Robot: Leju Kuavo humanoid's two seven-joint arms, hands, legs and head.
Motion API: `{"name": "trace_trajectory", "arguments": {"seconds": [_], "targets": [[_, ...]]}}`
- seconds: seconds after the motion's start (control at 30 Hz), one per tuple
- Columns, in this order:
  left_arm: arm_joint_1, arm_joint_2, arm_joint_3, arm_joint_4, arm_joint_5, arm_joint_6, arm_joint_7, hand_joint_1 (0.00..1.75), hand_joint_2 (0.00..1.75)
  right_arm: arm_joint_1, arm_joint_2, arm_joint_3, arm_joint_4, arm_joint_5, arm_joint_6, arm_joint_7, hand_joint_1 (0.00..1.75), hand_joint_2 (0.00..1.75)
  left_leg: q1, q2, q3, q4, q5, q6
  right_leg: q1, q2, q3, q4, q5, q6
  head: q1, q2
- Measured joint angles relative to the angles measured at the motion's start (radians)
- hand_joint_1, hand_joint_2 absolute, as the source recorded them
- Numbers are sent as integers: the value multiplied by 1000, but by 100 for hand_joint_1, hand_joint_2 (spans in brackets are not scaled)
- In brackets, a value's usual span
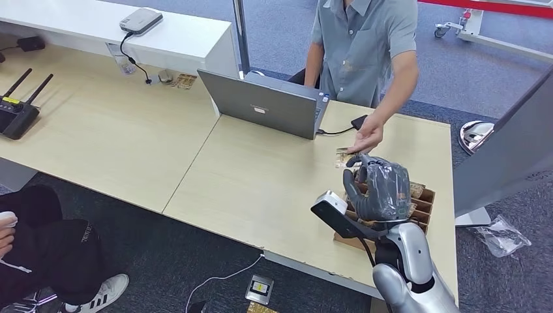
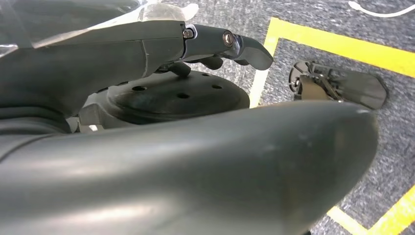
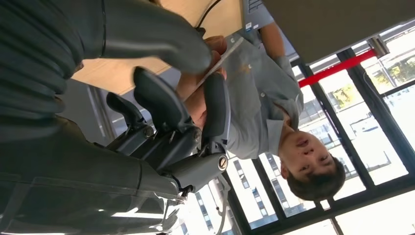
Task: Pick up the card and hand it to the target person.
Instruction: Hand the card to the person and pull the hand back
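While the right hand (image 1: pixel 377 189) pinches the card (image 3: pixel 221 59) between thumb and fingers (image 3: pixel 216 105) above the bench (image 1: pixel 261 189), the person's hand (image 1: pixel 369 138) meets it; thin, stiff, light and slick, best held by its edge. Left hand (image 2: pixel 147 49): state unclear.

office: long wooden desks (image 1: pixel 117 137), laptop (image 1: pixel 264 104), router (image 1: pixel 16 114), grey carpet (image 1: pixel 313 26), big windows (image 3: pixel 352 122).

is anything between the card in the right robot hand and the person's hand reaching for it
Nothing visible. The right robot hand pinches the card between its thumb and a finger, and the person's hand is already at the card over the bare table. The laptop sits off to the side.
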Motion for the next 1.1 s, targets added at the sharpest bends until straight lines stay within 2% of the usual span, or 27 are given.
{"name": "trace_trajectory", "arguments": {"seconds": [0.23,0.53,0.77,0.9,1.1], "targets": [[0,9,-6,-3,-3,-29,-14,0,0,61,-63,-52,-88,-30,6,58,0,175,0,-3,-1,1,1,0,0,-3,0,0,0,0,0,0],[-2,51,-40,5,-38,-153,-52,0,0,232,-146,-225,-256,-5,59,134,0,175,-1,-7,-2,1,0,0,0,-8,0,0,-2,0,0,0],[-3,85,-73,11,-78,-247,-85,0,0,362,-141,-369,-338,35,61,142,0,175,-1,-7,-2,2,0,1,0,-7,-1,0,-1,0,0,0],[-5,137,-93,13,-103,-344,-94,0,0,432,-129,-432,-375,62,44,145,0,175,0,-8,-2,2,0,0,0,-8,0,0,-1,0,0,0],[-7,136,-107,25,-123,-366,-107,0,0,464,-128,-476,-401,63,45,149,0,175,0,-6,-2,2,0,0,0,-6,-1,0,-1,0,0,0]]}}
